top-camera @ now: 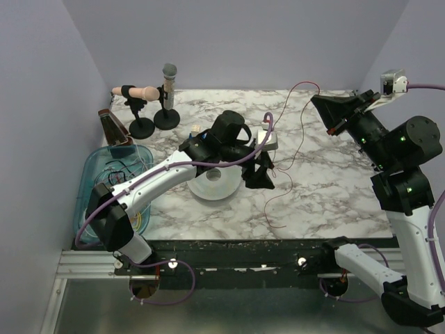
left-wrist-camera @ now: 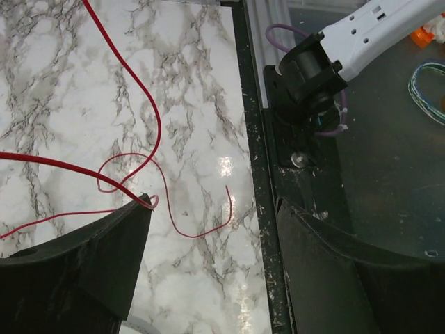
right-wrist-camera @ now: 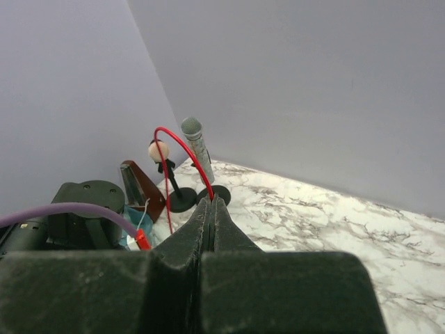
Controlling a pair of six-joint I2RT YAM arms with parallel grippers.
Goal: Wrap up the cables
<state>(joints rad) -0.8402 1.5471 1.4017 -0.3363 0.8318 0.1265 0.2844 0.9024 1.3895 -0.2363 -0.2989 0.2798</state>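
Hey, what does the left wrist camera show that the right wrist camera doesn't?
Only the left wrist view: the left gripper open, the red cable looping across the marble tabletop to a loose end, and the table's black near edge. Only the right wrist view: the right gripper shut on the cable, a grey microphone and a cream-headed microphone on stands, and the wall. Both: the red cable and the marble tabletop.

Tabletop point(top-camera: 334, 181), white marble with grey veins. On it: thin dark red cable point(top-camera: 266, 207), pale grey round spool point(top-camera: 215, 184). Also grey microphone on black stand point(top-camera: 167, 118), beige microphone on black stand point(top-camera: 142, 127).
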